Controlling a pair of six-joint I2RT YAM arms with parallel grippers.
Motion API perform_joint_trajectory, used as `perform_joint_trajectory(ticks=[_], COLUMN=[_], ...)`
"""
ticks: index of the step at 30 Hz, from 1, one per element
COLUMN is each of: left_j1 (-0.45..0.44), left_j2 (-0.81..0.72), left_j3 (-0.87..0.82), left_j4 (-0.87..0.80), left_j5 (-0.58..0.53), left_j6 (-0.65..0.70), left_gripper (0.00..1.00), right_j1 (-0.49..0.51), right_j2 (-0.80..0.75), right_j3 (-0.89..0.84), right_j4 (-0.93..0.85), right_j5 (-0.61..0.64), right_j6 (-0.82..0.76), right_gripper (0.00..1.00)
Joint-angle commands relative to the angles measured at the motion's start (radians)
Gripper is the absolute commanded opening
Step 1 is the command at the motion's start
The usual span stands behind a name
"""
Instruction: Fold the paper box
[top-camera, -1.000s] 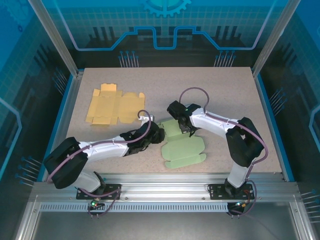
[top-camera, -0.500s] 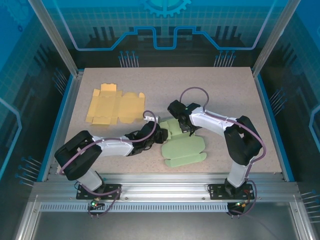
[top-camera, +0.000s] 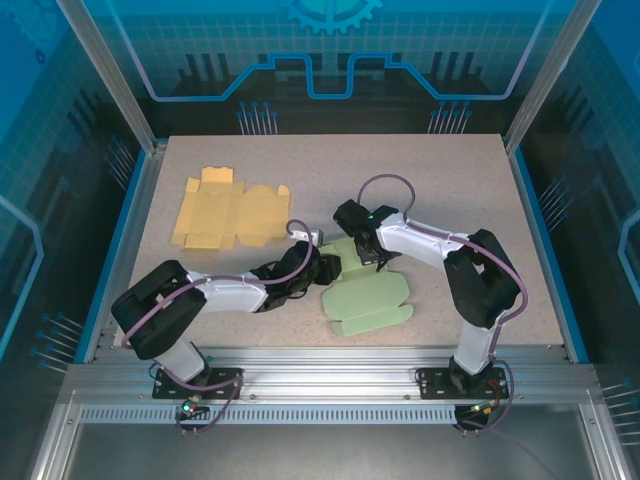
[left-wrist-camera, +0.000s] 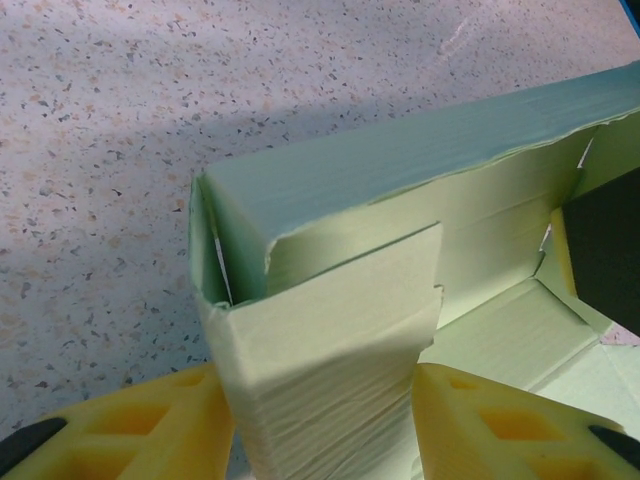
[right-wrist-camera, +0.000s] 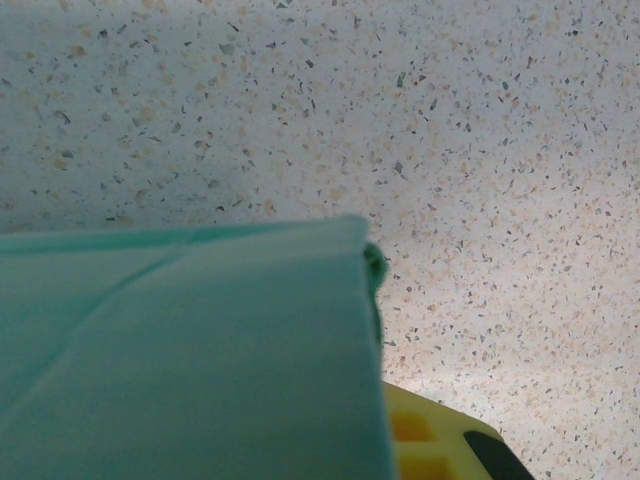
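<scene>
Top external: left tool gripped green box (elbow shifted)

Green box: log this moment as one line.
left gripper: shut on green box raised wall | right gripper: shut on green box far edge | green box: partly folded | yellow box: flat, apart
</scene>
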Motion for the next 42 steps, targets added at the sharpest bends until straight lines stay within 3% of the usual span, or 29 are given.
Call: perform_joint_trajectory(ticks=[1,8,14,20,25,28,39,42], left_j1=[0.002,-0.007,-0.029,-0.032,-0.032,-0.032,-0.021,-0.010], left_j2=[0.039,0.048,0.071,0.085,0.084,0.071,-0.052,-0.078], left_j3=[0.025,0.065,0.154,0.198,0.220,0.219,0.144,0.121], left_j4=[0.002,-0.095,-0.326,-0.424,-0.474,-0.462,-0.309,-0.310], left_j5=[-0.005,-0.072,-0.249,-0.342,-0.378,-0.346,-0.062,-0.046], left_j6=[0.007,0.040,0.026,0.006,0.015,0.019,0.019,0.025], left_gripper=[0.50,0.50,0.49,0.38,0.43,0.47,0.62,0.63], right_j1=[0.008,0.012,0.016,0.018,0.019,0.019,0.019,0.019], right_j2=[0.017,0.015,0.020,0.014,0.010,0.008,0.005,0.005], right_j3=[0.007,0.015,0.016,0.012,0.007,0.004,0.010,0.010], right_j4=[-0.022,-0.020,-0.020,-0.025,-0.030,-0.027,-0.018,-0.017], right_j5=[-0.015,-0.022,-0.022,-0.020,-0.021,-0.026,-0.030,-0.032], right_j6=[-0.017,-0.016,-0.010,-0.006,-0.009,-0.012,-0.012,-0.012], right_gripper=[0.00,0.00,0.00,0.00,0.00,0.00,0.00,0.00])
